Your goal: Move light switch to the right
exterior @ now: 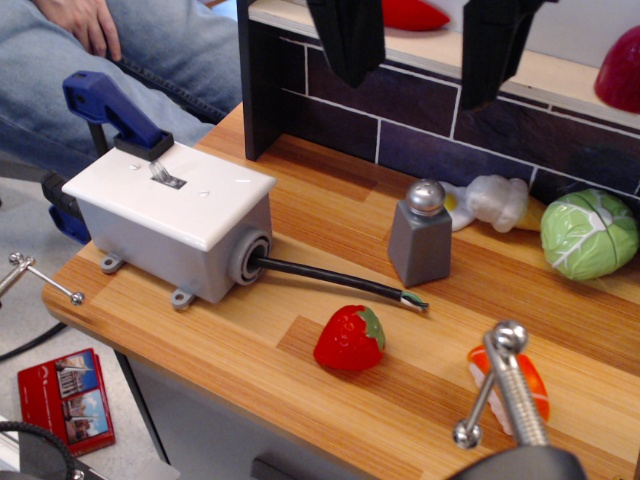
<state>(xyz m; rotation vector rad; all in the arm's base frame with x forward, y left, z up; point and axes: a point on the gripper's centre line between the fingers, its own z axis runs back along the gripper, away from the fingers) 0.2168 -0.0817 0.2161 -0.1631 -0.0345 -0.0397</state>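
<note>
Well below and left of the gripper, the light switch pokes from its white faceplate on the grey box. Gripper fingers hang spread, holding nothing. Stiff, small and probably slick metal, the switch wants a sideways push at its tip.

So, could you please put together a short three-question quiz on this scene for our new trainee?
1. True or false: the gripper is touching the light switch.
2. What lies nearest the loose end of the black cable? A) cabbage B) strawberry C) blue clamp handle
3. Fill in: the salt shaker stands ___ on the wooden counter.

Key: 1 false, it hangs well above the counter; 2 B; 3 upright.
</note>
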